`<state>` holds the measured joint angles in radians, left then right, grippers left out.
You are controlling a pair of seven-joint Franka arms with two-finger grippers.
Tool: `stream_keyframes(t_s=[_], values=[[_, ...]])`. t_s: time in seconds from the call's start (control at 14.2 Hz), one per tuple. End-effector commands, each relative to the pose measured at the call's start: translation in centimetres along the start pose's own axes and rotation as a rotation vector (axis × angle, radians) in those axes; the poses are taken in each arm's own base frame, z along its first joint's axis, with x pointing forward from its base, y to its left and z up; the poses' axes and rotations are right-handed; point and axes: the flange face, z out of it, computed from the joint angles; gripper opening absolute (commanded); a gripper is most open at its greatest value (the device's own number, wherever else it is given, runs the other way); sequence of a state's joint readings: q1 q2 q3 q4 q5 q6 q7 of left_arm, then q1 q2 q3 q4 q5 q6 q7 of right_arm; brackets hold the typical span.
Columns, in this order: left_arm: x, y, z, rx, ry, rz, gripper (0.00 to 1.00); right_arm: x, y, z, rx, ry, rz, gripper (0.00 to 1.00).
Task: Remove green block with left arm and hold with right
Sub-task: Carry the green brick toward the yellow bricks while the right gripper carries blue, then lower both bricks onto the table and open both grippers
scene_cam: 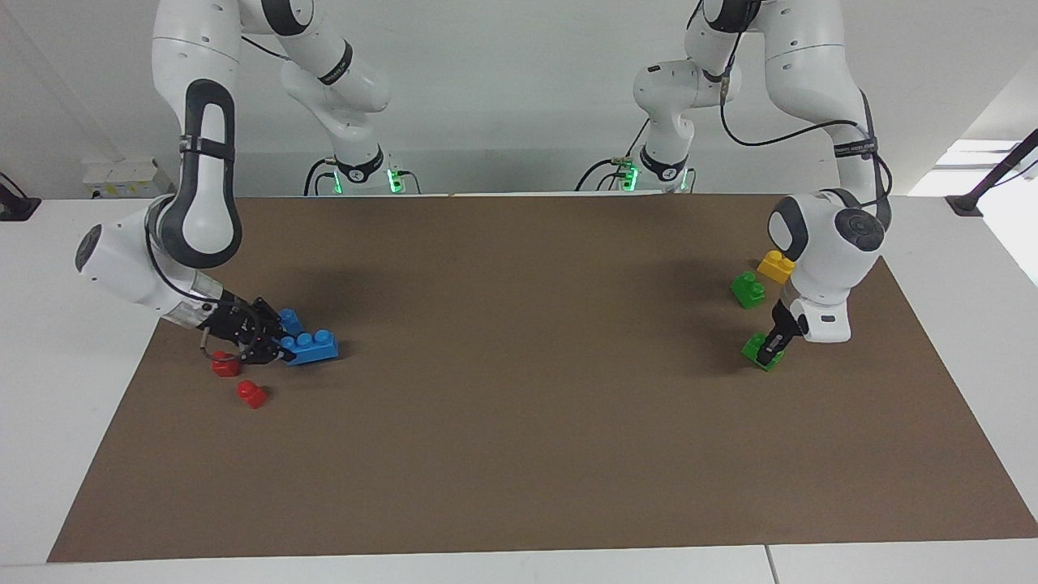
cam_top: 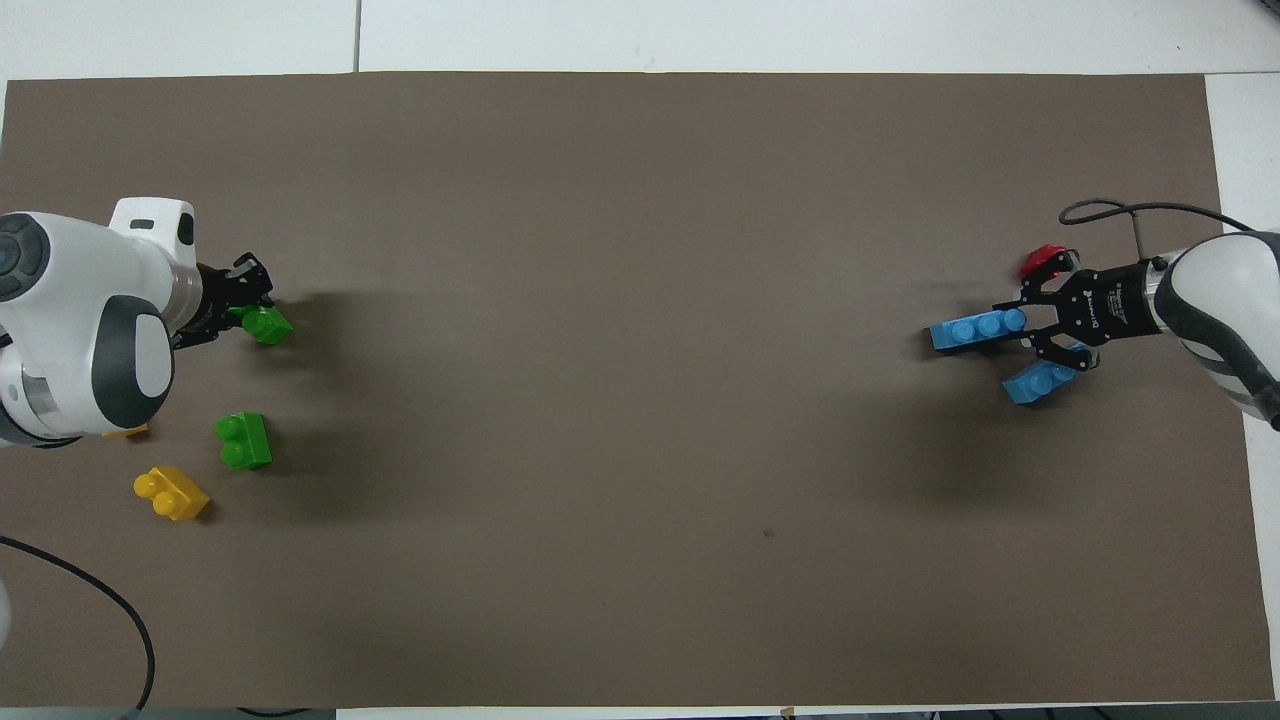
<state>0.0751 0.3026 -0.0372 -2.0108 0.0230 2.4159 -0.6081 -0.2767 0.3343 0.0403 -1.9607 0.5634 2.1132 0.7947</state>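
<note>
The bright green block (scene_cam: 759, 351) (cam_top: 266, 326) is low at the brown mat, near the left arm's end of the table. My left gripper (scene_cam: 770, 344) (cam_top: 244, 315) is shut on it, gripping it from the side. I cannot tell whether the block touches the mat. At the right arm's end, my right gripper (scene_cam: 278, 347) (cam_top: 1027, 326) lies low and is shut on the end of a blue three-stud brick (scene_cam: 313, 347) (cam_top: 975, 329). Its wire loop hangs beside it.
A darker green two-stud brick (scene_cam: 747, 289) (cam_top: 243, 440) and a yellow brick (scene_cam: 775, 266) (cam_top: 171, 493) lie nearer to the robots than the green block. A second blue brick (scene_cam: 289, 319) (cam_top: 1038, 382) touches the right gripper. Two red pieces (scene_cam: 225, 365) (scene_cam: 251, 394) lie beside it.
</note>
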Motion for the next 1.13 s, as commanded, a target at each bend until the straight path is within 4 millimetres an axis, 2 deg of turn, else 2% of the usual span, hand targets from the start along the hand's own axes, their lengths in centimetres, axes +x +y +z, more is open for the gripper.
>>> stream_keyframes(t_s=[0.0,0.07,0.14,0.21,0.28,0.35,0.42,0.49,0.7,0.92,1.06], values=[[0.1,-0.4,0.9,-0.013,0.001,0.048,0.00,0.2,0.5,0.6,0.001,0.028,-0.026,0.00],[0.0,-0.4,0.9,-0.013,0.000,0.049,0.00,0.2,0.6,0.7,0.001,0.029,-0.026,0.00],[-0.2,-0.1,1.0,-0.012,-0.002,0.055,0.19,0.2,0.6,0.7,-0.001,0.028,-0.026,0.00],[-0.4,0.1,1.0,-0.010,-0.006,0.060,0.99,0.3,0.6,0.7,0.000,0.029,-0.028,0.00],[-0.3,0.2,0.9,-0.011,-0.005,0.061,1.00,0.2,0.6,0.6,0.002,0.030,-0.038,0.00],[-0.2,0.3,0.7,-0.014,-0.001,0.060,1.00,0.2,0.6,0.7,0.000,0.029,-0.041,0.12],[-0.1,0.4,0.3,-0.017,0.004,0.060,1.00,-0.2,0.3,0.9,-0.001,0.029,-0.050,0.57],[0.1,0.5,0.0,-0.021,0.011,0.058,1.00,-0.7,-0.1,0.9,-0.001,0.030,-0.060,0.67],[0.7,1.0,-1.4,-0.029,0.024,0.060,1.00,-1.3,-1.0,0.3,0.007,0.030,-0.064,0.75],[1.6,1.7,-5.0,-0.033,0.036,0.064,1.00,-2.0,-1.7,-1.0,0.011,0.021,-0.073,0.80],[2.2,2.5,-7.9,-0.018,0.028,0.086,1.00,-2.5,-1.8,-2.0,0.013,0.024,-0.086,0.90]])
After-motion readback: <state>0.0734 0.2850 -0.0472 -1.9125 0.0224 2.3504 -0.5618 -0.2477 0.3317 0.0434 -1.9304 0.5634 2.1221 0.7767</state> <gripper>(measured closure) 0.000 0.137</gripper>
